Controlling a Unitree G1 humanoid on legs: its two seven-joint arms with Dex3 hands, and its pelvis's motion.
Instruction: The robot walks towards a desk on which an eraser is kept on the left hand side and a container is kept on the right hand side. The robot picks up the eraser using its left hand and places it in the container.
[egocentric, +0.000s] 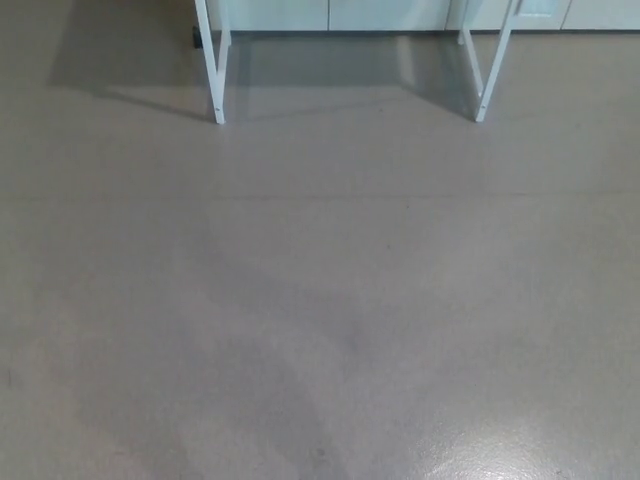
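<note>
Neither the eraser nor the container shows in the head view. Only the lower parts of the desk's white legs appear at the top: a left leg and a right leg. The desk top is cut off above the picture. No part of my arms or hands is visible.
A grey floor fills most of the view, with a bright glare patch at the bottom right. Pale cabinet fronts run along the top edge behind the desk legs. Shadows fall on the floor under the desk.
</note>
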